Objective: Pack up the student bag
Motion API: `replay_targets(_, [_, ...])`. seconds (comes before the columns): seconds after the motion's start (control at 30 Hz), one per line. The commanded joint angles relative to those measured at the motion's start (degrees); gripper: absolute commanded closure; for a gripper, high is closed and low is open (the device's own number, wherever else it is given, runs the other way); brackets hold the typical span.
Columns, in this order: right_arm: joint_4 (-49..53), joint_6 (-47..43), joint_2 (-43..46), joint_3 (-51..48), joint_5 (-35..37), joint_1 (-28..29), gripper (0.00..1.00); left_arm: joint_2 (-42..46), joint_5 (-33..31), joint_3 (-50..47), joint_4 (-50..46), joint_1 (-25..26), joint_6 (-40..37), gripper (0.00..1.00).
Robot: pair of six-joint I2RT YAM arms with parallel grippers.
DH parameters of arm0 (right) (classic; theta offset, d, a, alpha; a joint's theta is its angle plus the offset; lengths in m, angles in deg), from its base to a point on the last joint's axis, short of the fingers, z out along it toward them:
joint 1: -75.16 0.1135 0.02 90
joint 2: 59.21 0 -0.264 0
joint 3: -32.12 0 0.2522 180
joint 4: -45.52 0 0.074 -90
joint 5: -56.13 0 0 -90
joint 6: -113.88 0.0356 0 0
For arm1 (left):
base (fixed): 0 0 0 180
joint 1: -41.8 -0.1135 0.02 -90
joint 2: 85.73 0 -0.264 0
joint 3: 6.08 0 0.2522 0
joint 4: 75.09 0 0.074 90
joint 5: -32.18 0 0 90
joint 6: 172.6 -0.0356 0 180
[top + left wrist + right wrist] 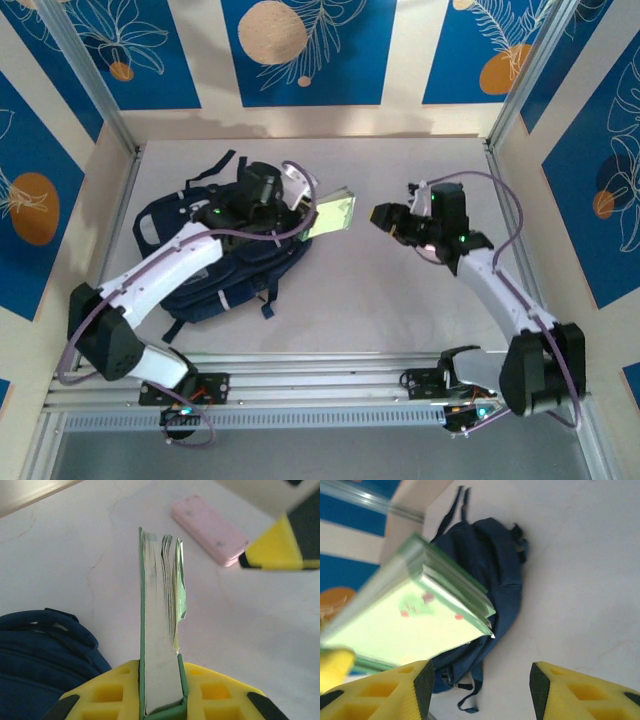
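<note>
The large navy-blue fabric student bag (pixel 163 222) lies flat on the left half of the white table (pixel 350 300). Its long axis runs about left to right, a little slanted. The left arm covers its middle, so I cannot tell which end is the top. The left gripper (pixel 305 210) is clamped on a thin green-covered book (pixel 335 212), held just beside the bag's right end. The right gripper (pixel 385 215) stands with jaws apart, near the book. In the left wrist view a pink flat rounded case (pixel 210 527) lies on the table.
</note>
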Motion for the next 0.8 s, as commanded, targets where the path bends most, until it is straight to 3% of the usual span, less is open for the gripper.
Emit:
replay_targets(0.0, [-19.81, -12.43, 6.09, -6.77, 1.86, 5.15, 0.42, 3.42, 15.64, -0.42, 1.27, -2.28, 3.63, 0.88])
replay_targets(0.07, [-21.46, -17.0, 7.4, -7.95, 2.47, 7.0, 0.4, 4.15, 20.07, -0.15, 1.08, -3.21, 4.13, 0.88])
replay_targets(0.17, [-21.5, -20.33, 7.07, -7.8, -2.64, 7.07, 0.37, 5.31, 27.31, -0.56, 2.15, -4.79, 6.38, 0.89])
replay_targets(0.3, [-21.36, -21.83, 6.84, -8.27, -2.52, 6.8, 0.2, 6.84, 33.66, -2.11, 5.21, -6.41, 11.23, 0.9])
replay_targets(0.4, [-23.82, -20.39, 6.3, -8.8, -4.44, 5.68, 0.13, 7.77, 37.51, -3.39, 7.82, -7.62, 14.88, 0.9])
replay_targets(0.53, [-33.93, -13.13, 5.3, -10.43, -14.68, 3.63, 0.07, 8.79, 39.69, -4.46, 9.95, -8.53, 17.91, 0.9])
replay_targets(0.67, [-41.28, -6.75, 2.46, -9.37, -25.13, 4.72, 0.08, 8.8, 41.03, -5.26, 13.34, -9.43, 22.06, 0.9])
replay_targets(0.77, [-42.8, -4.33, 1.44, -8.07, -28.42, 5.81, 0.09, 8.12, 41.53, -5.38, 15.19, -9.88, 25.03, 0.9])
